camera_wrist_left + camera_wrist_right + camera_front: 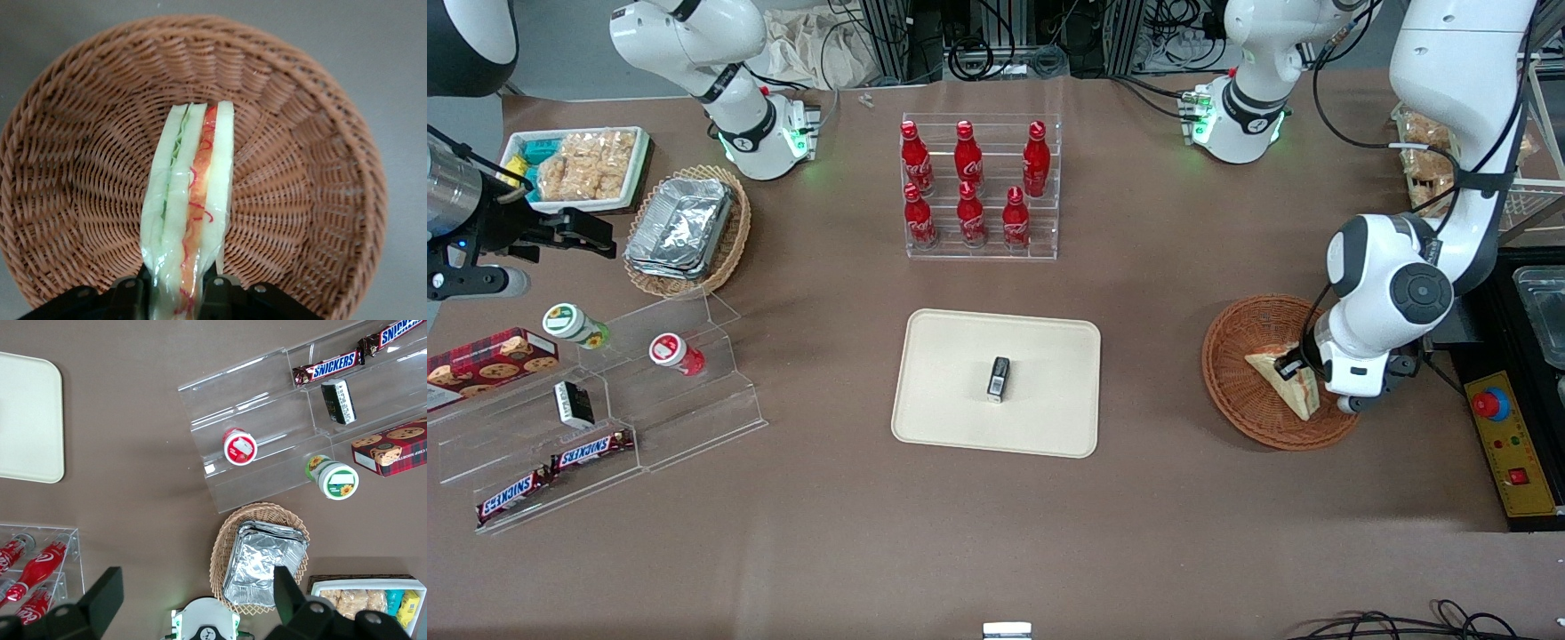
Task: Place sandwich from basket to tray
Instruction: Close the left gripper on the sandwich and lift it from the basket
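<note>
Sandwich (pixel 190 200) sat pinched in the tool (pixel 179 293) over the basket (pixel 80 173); soft bread could slip before the tray (pixel 943 409).

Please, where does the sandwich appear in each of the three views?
Front view: the sandwich lies in the round basket, at the working arm's end, beside the gripper.
Left wrist view: the sandwich stands on edge between the fingers.
Right wrist view: not in it.
Shared landmark: the basket.

brown table (pixel 827 551), tray (pixel 1049 427), basket (pixel 1232 400)
</note>
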Motion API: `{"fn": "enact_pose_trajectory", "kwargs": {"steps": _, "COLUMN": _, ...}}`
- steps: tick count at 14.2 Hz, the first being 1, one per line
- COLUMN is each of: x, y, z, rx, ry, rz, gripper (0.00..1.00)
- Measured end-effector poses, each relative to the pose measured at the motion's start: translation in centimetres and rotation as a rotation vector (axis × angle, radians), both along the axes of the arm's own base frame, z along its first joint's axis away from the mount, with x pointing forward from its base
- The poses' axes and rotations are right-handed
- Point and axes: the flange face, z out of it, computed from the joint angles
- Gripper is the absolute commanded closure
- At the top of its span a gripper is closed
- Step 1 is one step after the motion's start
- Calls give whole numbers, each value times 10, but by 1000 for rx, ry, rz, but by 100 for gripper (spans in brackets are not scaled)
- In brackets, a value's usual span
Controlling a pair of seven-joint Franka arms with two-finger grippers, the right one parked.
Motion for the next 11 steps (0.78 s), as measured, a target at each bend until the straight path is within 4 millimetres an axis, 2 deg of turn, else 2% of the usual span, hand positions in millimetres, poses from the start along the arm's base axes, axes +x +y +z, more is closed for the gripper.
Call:
{"fn": "enact_pose_trajectory", "kwargs": {"steps": 2, "x": 8, "y": -7, "z": 27, "rx": 12, "ry": 24, "rz": -10, "gripper": 100}}
{"fn": "enact_pose_trajectory", "kwargs": {"steps": 3, "x": 13, "y": -15, "z": 50, "rx": 21, "ry": 43, "rz": -21, "gripper": 100}}
{"fn": "enact_pose_trajectory", "kwargs": {"steps": 6, "x": 25, "y": -52, "z": 138, "rx": 43, "ry": 88, "rz": -70, "gripper": 100}}
{"fn": "enact_pose_trajectory", "kwargs": {"steps": 8, "x": 26, "y": -92, "z": 199, "rx": 38, "ry": 84, "rz": -145, "gripper": 100}}
{"fn": "enact_pose_trajectory", "kwargs": {"steps": 9, "x": 23, "y": -117, "z": 222, "rx": 28, "ry": 72, "rz": -212, "gripper": 100}}
{"fn": "enact_pose_trajectory", "kwargs": {"steps": 11, "x": 10, "y": -171, "z": 244, "rx": 4, "ry": 50, "rz": -353, "gripper": 100}}
